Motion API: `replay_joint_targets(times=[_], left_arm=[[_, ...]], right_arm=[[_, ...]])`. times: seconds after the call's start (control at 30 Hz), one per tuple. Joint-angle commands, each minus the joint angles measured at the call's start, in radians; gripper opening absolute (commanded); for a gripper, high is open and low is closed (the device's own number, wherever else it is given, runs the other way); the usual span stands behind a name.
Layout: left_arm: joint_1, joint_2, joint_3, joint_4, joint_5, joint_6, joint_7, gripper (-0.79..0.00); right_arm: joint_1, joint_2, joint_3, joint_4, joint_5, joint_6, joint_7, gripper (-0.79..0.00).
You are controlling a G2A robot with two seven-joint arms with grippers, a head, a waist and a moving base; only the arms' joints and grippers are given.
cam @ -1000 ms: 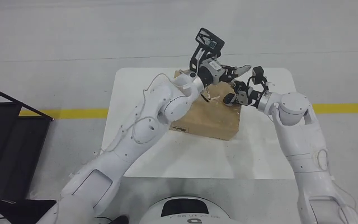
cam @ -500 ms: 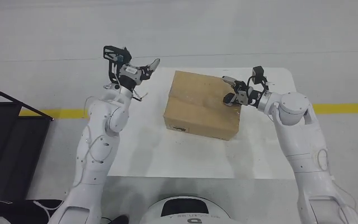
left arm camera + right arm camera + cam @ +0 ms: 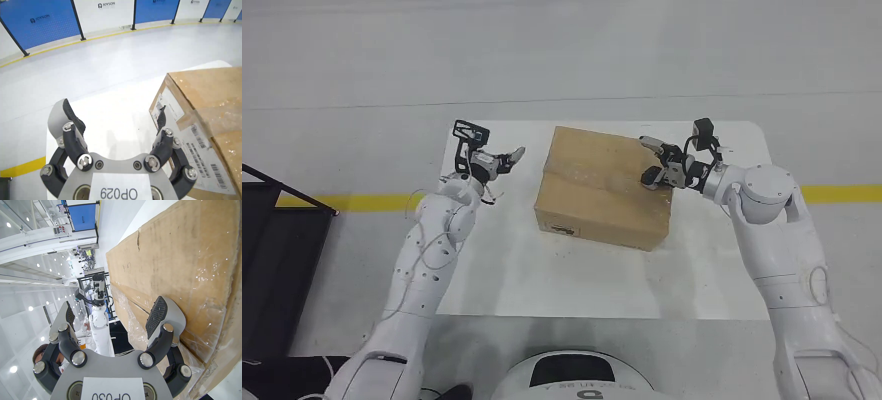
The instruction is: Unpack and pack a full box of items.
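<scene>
Pale grey floor all round, with a yellow floor line (image 3: pixel 362 202) running out on both sides of your white table (image 3: pixel 492 270) and a black frame (image 3: pixel 272 250) off to your left. The cardboard box (image 3: pixel 607 185) sits on the far middle of the table, turned a little askew to the table edges. Its flaps are shut, with clear tape along the top seam and white printed labels on the side facing your left arm. Your left gripper (image 3: pixel 113 111) hangs over the table's far left part, near that labelled side and apart from it. Its jaws are spread wide, with nothing between them. Your right gripper (image 3: pixel 652 160) is at the box's far right corner, over the top face, jaws wide apart there too and nothing held. In the right wrist view one of its fingers (image 3: pixel 157 313) lies with its back close along the taped cardboard; you cannot tell from these views whether it touches. The other finger stands out in free air, away from the box. Blue and white partition panels (image 3: pixel 47 28) line the far side of the floor in the left wrist view.
</scene>
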Motion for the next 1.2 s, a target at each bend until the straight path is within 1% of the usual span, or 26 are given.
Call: replay_joint_targets(times=[0.0,0.1,0.23,0.47,0.73,1.17], left_arm=[[-0.005,-0.001,0.028,0.018,0.03,-0.017,0.008,0.0],[-0.008,-0.001,0.046,0.033,0.041,-0.041,0.03,0.0],[-0.011,0.002,0.05,0.042,0.03,-0.086,0.046,0.0],[-0.004,0.007,0.054,0.036,0.03,-0.115,0.069,0.0],[-0.008,0.007,0.071,0.038,0.026,-0.104,0.067,0.0],[-0.01,0.007,0.099,0.016,0.02,-0.098,0.063,0.0]], right_arm=[[0.0,0.0,0.0,0.0,0.0,0.0,0.0,0.0],[0.0,0.0,0.0,0.0,0.0,0.0,0.0,0.0],[0.0,0.0,0.0,0.0,0.0,0.0,0.0,0.0],[0.0,0.0,0.0,0.0,0.0,0.0,0.0,0.0],[0.0,0.0,0.0,0.0,0.0,0.0,0.0,0.0],[0.0,0.0,0.0,0.0,0.0,0.0,0.0,0.0]])
